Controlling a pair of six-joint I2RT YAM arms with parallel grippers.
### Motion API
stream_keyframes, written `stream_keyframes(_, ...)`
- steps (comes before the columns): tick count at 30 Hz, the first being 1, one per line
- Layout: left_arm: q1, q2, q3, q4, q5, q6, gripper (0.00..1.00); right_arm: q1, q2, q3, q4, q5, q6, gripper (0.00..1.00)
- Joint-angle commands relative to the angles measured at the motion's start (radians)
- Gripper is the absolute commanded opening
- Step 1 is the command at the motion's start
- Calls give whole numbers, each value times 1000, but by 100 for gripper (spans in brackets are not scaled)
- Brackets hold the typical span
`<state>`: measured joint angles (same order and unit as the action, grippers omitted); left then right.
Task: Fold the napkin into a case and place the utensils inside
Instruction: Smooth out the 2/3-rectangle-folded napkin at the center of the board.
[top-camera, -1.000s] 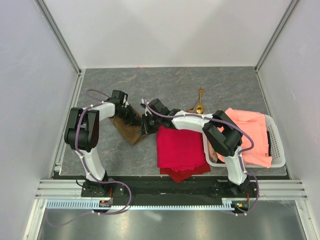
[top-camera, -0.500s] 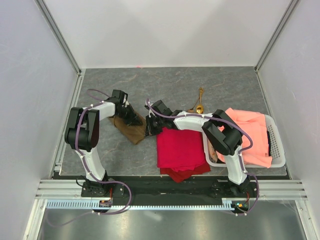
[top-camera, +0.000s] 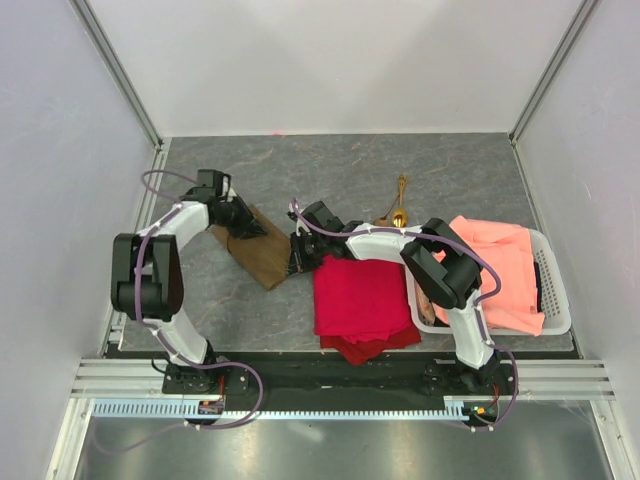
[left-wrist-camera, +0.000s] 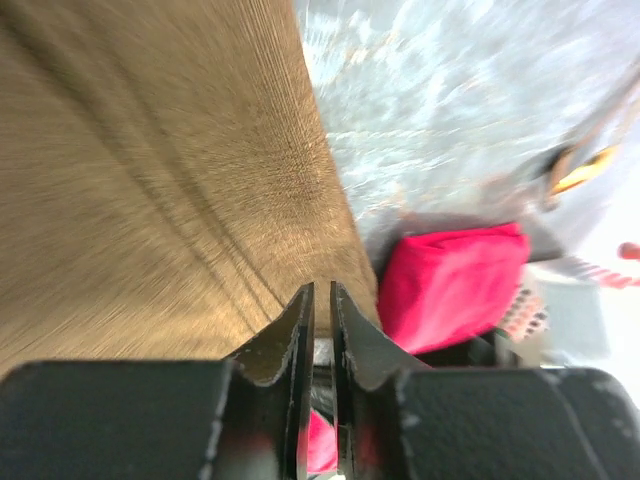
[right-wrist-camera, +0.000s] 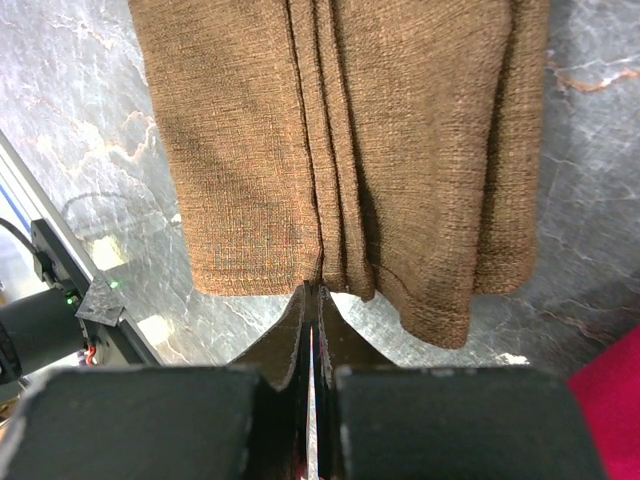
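— Olive-brown, that's the napkin (top-camera: 258, 255). Where is it?

— On the table (top-camera: 450, 170), left of centre, folded into a narrow strip that runs from 11 o'clock down to 5 o'clock. The right wrist view shows several layers stacked along its length.

— So which step is this?

— Folding, I'd say, and close to the end of it. The strip looks about the width a case needs, but nothing is in it yet.

— And the grippers?

— Left gripper (left-wrist-camera: 320, 288) sits at the strip's 11 o'clock end, jaws parted by a thin slit with nothing between them and the cloth lying just past the tips. Right gripper (right-wrist-camera: 310, 292) is at 3 o'clock of the strip, jaws pressed together, tips touching the hem. I cannot tell whether it pinches a layer.

— Next move?

— My guess: check that the pocket has a mouth, then one arm must reach for the utensils (top-camera: 398, 208) at 2 o'clock of the napkin, well apart from it. Thin handles flat on stone call for a low, precise pinch.

— Counts?

— One napkin, two gold utensils, two red cloths (top-camera: 360, 295) at 4 o'clock of the napkin, one white basket (top-camera: 558, 300) beyond them at 3 o'clock, one salmon cloth (top-camera: 495, 260) draped in that, two grippers
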<state>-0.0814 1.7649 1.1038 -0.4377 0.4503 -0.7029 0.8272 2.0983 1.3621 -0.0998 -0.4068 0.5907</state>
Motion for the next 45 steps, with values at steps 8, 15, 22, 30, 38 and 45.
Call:
stream_keyframes(8, 201, -88, -61, -47, -1, 91, 5, 4, 32, 100, 22, -50, -5, 8)
stream_keyframes(15, 206, -48, -94, -19, -35, 91, 4, -11, -3, 123, -37, -17, -52, 30)
stream_keyframes(22, 210, 19, -33, -13, -30, 79, 4, -28, 72, 230, -69, -12, -74, 33)
stream_keyframes(30, 243, 18, -52, -29, -104, 86, 3, -62, 138, 239, -75, 56, -88, 17)
stream_keyframes(38, 238, -6, 45, -4, 34, 46, 4, -63, 155, 198, -31, 26, -55, 7)
stream_keyframes(45, 235, 132, 161, 22, 51, -4, 4, -62, 140, 160, 15, 0, -8, 5)
